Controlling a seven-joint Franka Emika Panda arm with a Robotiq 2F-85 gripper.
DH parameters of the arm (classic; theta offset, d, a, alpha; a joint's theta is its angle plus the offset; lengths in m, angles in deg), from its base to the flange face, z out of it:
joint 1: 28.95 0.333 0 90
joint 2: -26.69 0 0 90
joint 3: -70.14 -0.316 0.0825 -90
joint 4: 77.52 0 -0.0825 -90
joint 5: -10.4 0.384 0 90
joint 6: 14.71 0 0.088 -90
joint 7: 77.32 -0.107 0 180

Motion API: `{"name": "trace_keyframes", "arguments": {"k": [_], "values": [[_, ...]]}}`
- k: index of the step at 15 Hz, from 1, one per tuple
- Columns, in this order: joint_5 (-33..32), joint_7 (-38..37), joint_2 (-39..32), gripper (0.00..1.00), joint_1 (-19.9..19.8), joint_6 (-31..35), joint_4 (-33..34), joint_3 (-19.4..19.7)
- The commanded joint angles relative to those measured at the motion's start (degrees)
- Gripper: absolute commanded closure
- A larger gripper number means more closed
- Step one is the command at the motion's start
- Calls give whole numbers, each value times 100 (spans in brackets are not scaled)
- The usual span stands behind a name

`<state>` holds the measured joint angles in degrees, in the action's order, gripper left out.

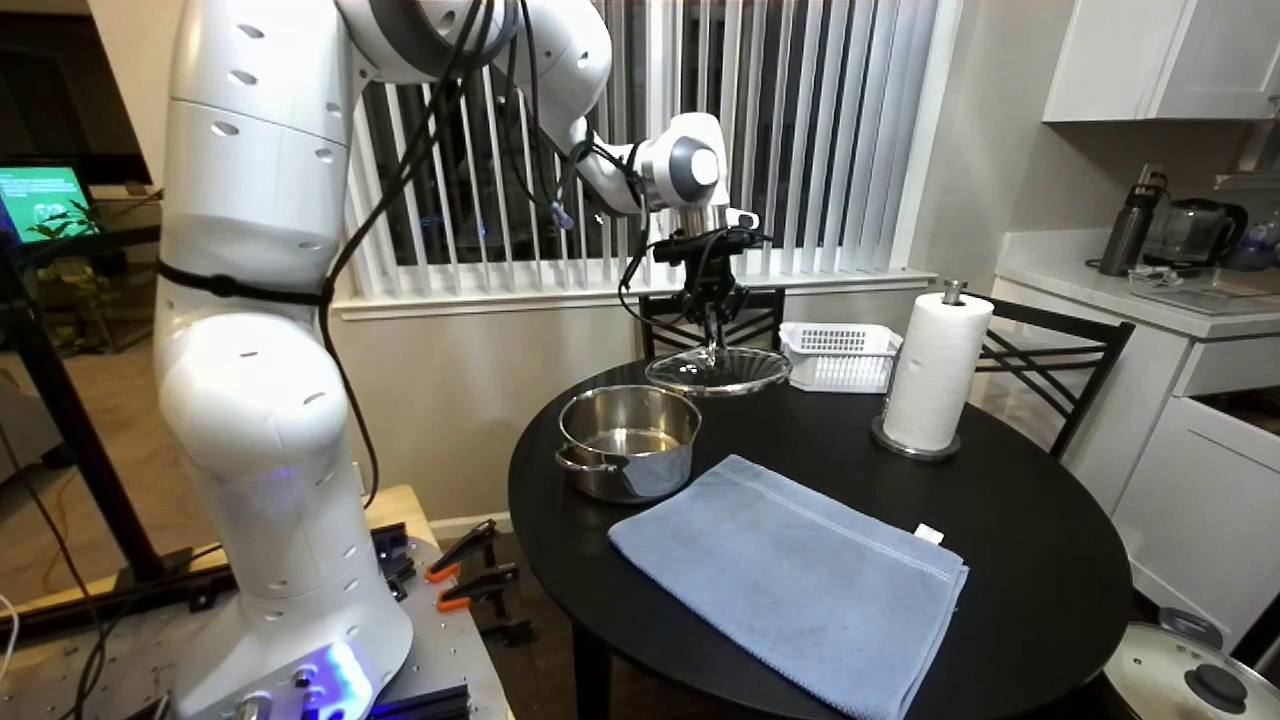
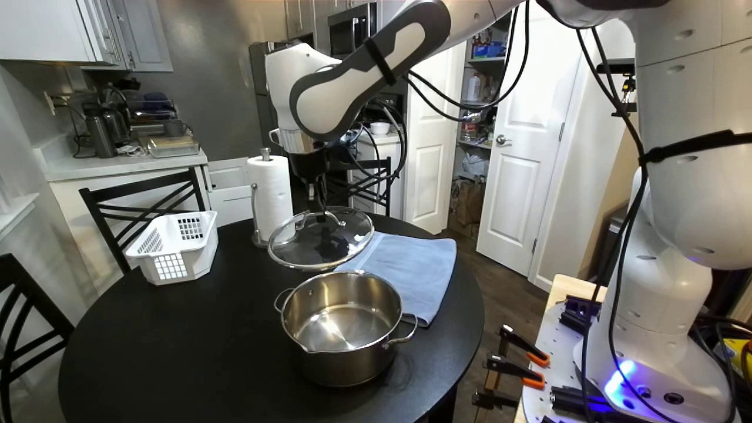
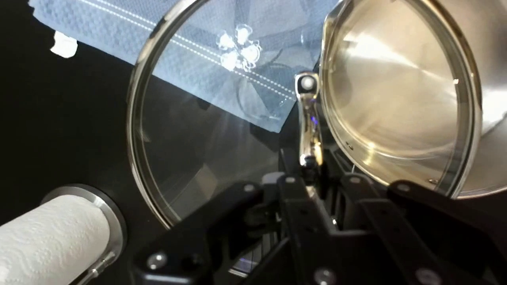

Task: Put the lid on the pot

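Observation:
My gripper [image 1: 713, 335] is shut on the arched metal handle [image 3: 309, 118] of the lid, its fingers on either side of the bar. The round clear-glass lid [image 2: 299, 249] with its metal rim hangs over the table, off to one side of the pot. The shiny steel pot [image 1: 650, 470] stands upright and uncovered on the black table, with loop handles and a small pouring lip; its inside [image 2: 343, 320] looks empty. In the wrist view, part of the pot [image 3: 493, 63] shows through and beyond the lid's right side. The lid's exact height above the table is hard to tell.
A folded blue cloth [image 1: 800, 580] lies beside the pot. Farther along the round table [image 2: 176, 346] stand a paper towel roll [image 1: 940, 370] and a white basket [image 2: 176, 247]. Black chairs [image 1: 1070, 370] surround the table.

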<state>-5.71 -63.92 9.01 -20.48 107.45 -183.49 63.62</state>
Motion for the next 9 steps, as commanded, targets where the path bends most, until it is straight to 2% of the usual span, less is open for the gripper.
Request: {"name": "trace_keyframes", "arguments": {"k": [1, 6, 7, 9], "values": [[-318, 81, 72, 93, 108, 104, -119, -34], [-324, 125, 69, 93, 85, 409, -320, -25], [-217, -6, -114, 82, 129, 210, -151, -39], [-219, -6, -115, 82, 124, 303, -209, -29]]}}
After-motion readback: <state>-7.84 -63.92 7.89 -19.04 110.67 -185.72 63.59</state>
